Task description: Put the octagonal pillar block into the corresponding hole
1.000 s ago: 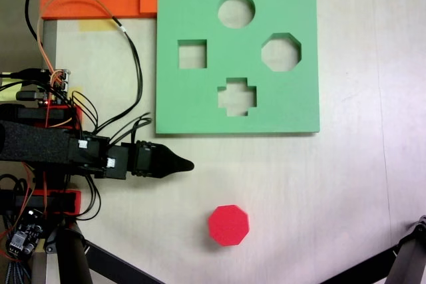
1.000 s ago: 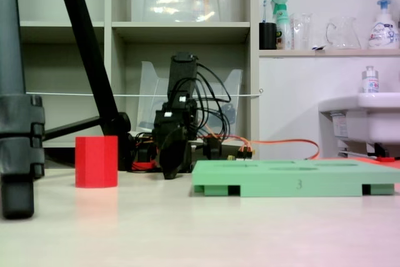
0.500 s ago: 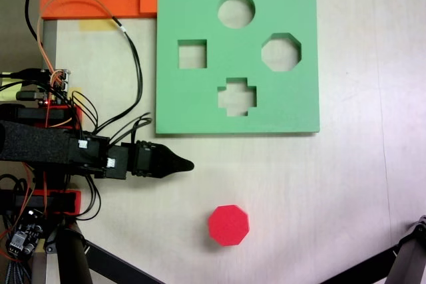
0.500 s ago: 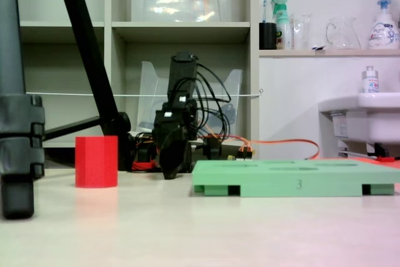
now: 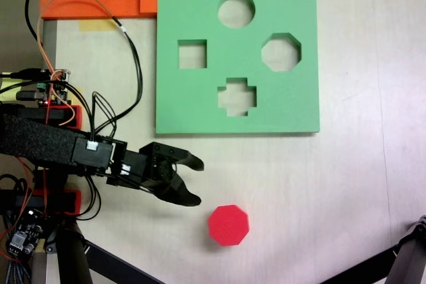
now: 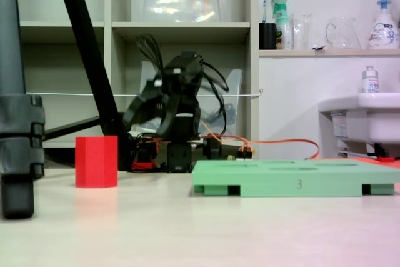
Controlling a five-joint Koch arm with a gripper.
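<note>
The gripper [image 5: 197,179] is now standing with its jaws apart, where half a second ago they were seen edge-on as a single point, and it is swinging toward the lower edge of the table [image 5: 346,184] in the top-down fixed view. The low fixed view shows the arm [image 6: 169,101] lifting off the tabletop and blurring with motion, having sat folded low before. This reads as the opening of the reach for the block, so the task is only just getting underway.

The octagonal pillar block [image 5: 228,225] is sitting untouched near the lower edge of the table, upright on its flat face, just beyond the lower jaw and not yet between the two. The low fixed view shows it [image 6: 96,161] standing alone, well clear of the green foam board [image 6: 294,178].

The board [image 5: 200,98] is lying flat toward the upper edge of the table, and the corresponding hole [image 5: 281,52], the eight-sided cutout near its right side, is empty. The round cutout [image 5: 236,10], the square cutout [image 5: 192,54] and the cross-shaped cutout [image 5: 237,96] are empty as well.

The arm is reaching in from the left edge in the top-down view, angling down and to the right, its wires [image 5: 133,64] trailing back toward its base.
</note>
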